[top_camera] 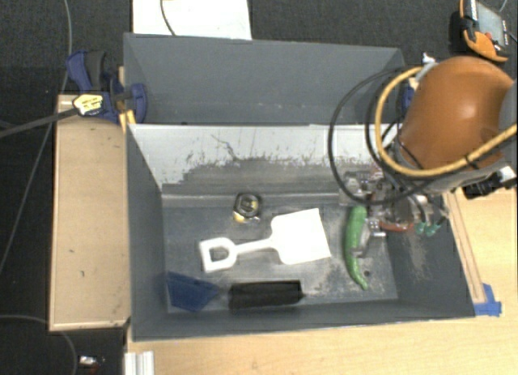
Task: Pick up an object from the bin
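Your gripper (374,223) hangs just beyond the green pepper (354,245), which lies beside the white shovel (275,245) blade, crosswise to its handle; you cannot tell the gripper's opening.

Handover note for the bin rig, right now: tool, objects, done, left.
Tool: low at the right side of the bin, against the upper part of a green pepper-shaped thing. Grip cannot be told.
Other things on the floor: white toy shovel in the middle, small round brass-coloured piece behind it, black and blue brush-like tool by the near wall.
Done: tool is down at the green thing.
Left: nothing looks lifted. Secure one object and raise it out.
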Controlling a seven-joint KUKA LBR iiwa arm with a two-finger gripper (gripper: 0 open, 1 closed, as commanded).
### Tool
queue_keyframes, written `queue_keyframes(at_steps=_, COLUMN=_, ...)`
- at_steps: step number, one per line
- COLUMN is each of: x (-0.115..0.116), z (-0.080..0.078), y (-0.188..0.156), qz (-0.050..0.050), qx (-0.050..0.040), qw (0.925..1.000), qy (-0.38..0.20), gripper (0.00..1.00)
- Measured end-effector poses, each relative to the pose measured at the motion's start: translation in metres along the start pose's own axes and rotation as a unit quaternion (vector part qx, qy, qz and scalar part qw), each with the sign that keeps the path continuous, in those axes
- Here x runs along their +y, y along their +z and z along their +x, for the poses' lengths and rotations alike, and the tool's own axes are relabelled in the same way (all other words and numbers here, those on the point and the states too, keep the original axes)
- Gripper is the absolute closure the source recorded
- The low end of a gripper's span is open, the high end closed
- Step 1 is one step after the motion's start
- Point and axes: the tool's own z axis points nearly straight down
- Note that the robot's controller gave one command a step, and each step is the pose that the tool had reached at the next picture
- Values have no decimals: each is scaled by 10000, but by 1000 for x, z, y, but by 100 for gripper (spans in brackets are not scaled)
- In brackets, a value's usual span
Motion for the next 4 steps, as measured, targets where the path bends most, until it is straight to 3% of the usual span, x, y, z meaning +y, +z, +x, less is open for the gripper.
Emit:
queue_keyframes(at_steps=1, x=0, z=-2, y=-3, qz=1, qx=-33, qw=10000, qy=-5, gripper=0)
queue_keyframes(at_steps=2, x=65, z=-49, y=149, qz=0, qx=-66, qw=9975, qy=-703, gripper=0)
queue_keyframes(at_steps=3, x=100, z=-58, y=79, qz=8, qx=-156, qw=9962, qy=-857, gripper=0)
queue_keyframes(at_steps=4, x=73, z=-52, y=173, qz=-1, qx=-71, qw=9970, qy=-770, gripper=0)
